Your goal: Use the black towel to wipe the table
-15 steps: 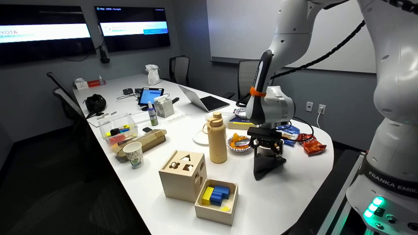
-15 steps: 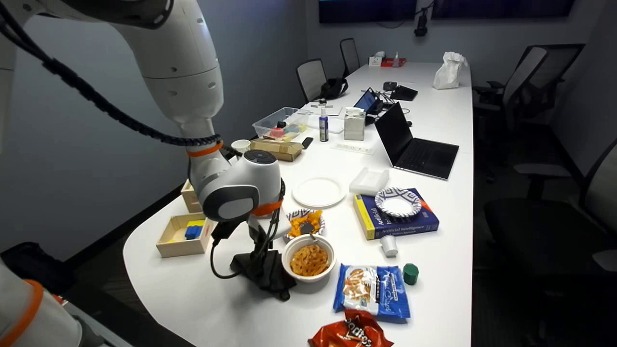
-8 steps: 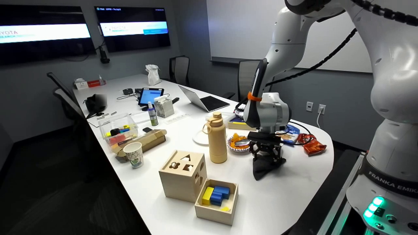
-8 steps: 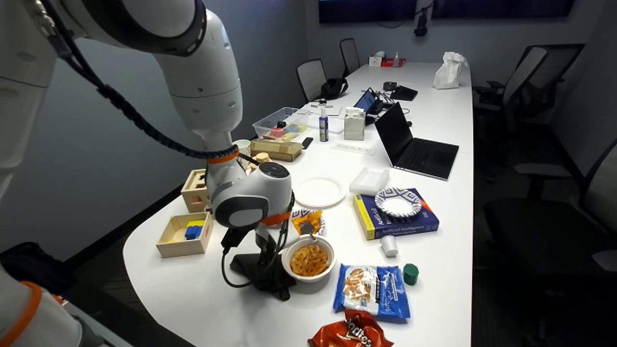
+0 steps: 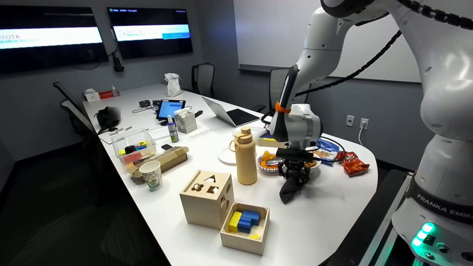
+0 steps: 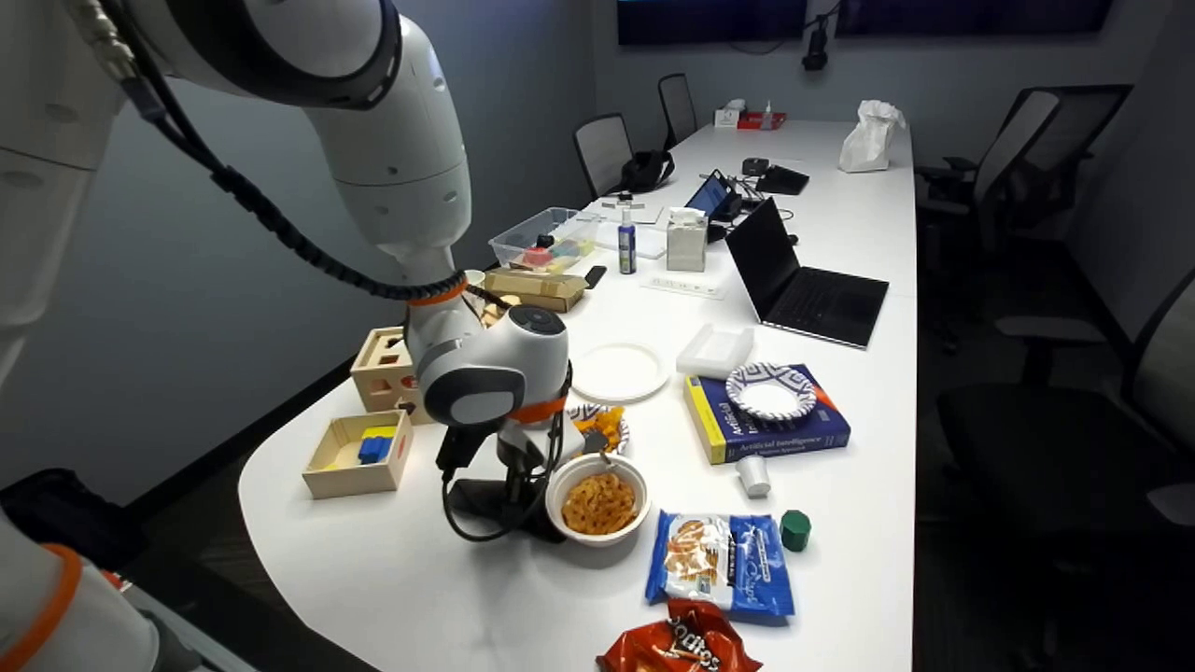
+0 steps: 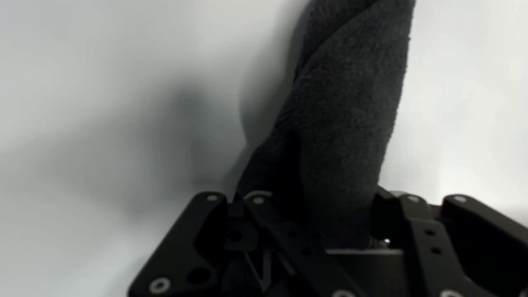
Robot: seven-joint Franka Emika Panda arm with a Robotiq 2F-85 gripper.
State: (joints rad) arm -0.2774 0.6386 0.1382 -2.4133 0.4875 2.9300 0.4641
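Note:
The black towel [image 5: 290,190] lies bunched on the white table [image 5: 306,232], narrowing up into my gripper [image 5: 294,176]. In the wrist view the dark cloth of the towel [image 7: 350,95] runs up from between the fingers, gathered where they squeeze it from both sides, so the gripper [image 7: 313,210] is shut on it. The exact fingertips are buried in dark cloth and shadow. From the opposite side the arm covers most of the grip, and only a flap of towel [image 6: 476,497] shows.
Close beside the gripper stand a bowl of brown snack [image 6: 597,504] and a patterned bowl with orange food [image 5: 266,162]. A tan bottle [image 5: 246,159], wooden shape box [image 5: 207,199] and open block tray [image 5: 245,229] are nearby. Blue [image 6: 719,565] and red [image 6: 686,639] snack bags lie near the edge.
The gripper has dropped and its fingers have come together, drawing the spread towel into a narrower bunch. The arm has shifted slightly toward the bottle.

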